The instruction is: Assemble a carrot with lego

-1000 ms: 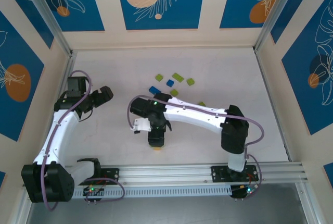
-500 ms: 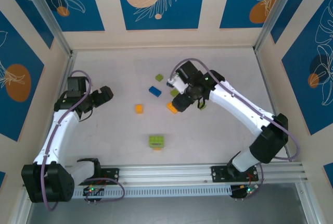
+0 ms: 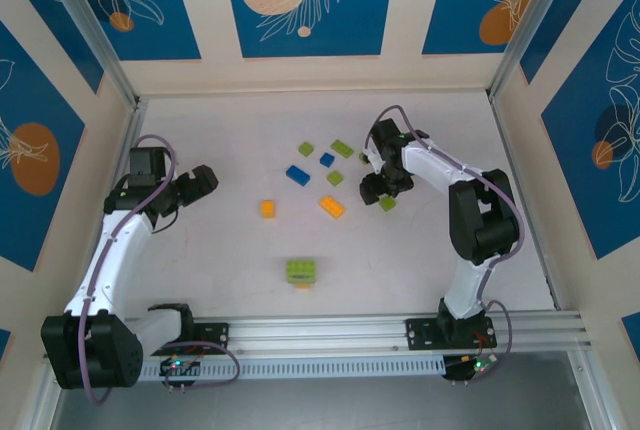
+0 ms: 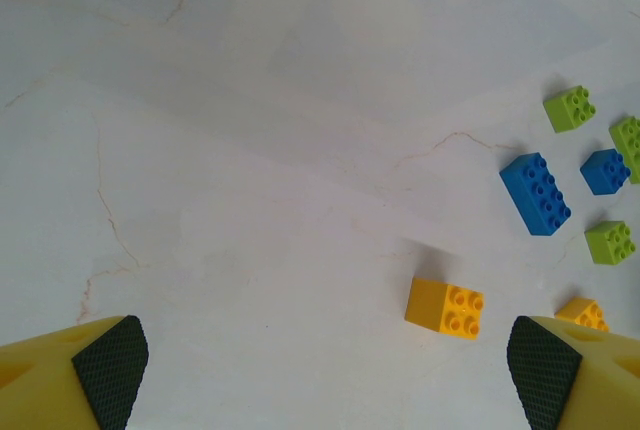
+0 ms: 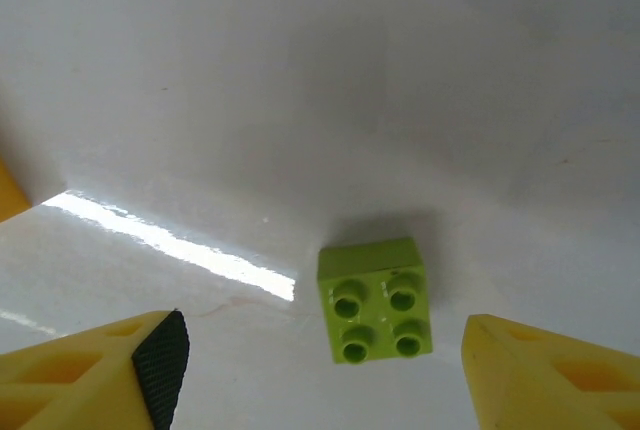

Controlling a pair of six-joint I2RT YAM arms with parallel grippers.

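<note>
Standing wide apart and holding nothing, the right fingers hang over the bench. A small lime brick lies flat between them with its four studs up. It touches neither finger and lies nearer the one at the right edge of the right wrist view than the black pad at the left.

The left fingers are also spread wide and empty. In the left wrist view an orange square brick sits on the bench ahead of them and between them. It is closer to the finger at the right of that view and clear of both. The end of a long orange brick peeks out at the tip of that same finger. In the top view it lies between the two sets of fingers, nearer the right ones.

Farther out from the left fingers, past the orange square brick, lie a long blue brick and a small blue brick, near each other but apart. Loose lime bricks ring them: one beyond, one on the nearer side, and one cut off by the edge of the view.

A lime-and-orange clump rests well apart from both sets of fingers, back toward the arm bases.
</note>
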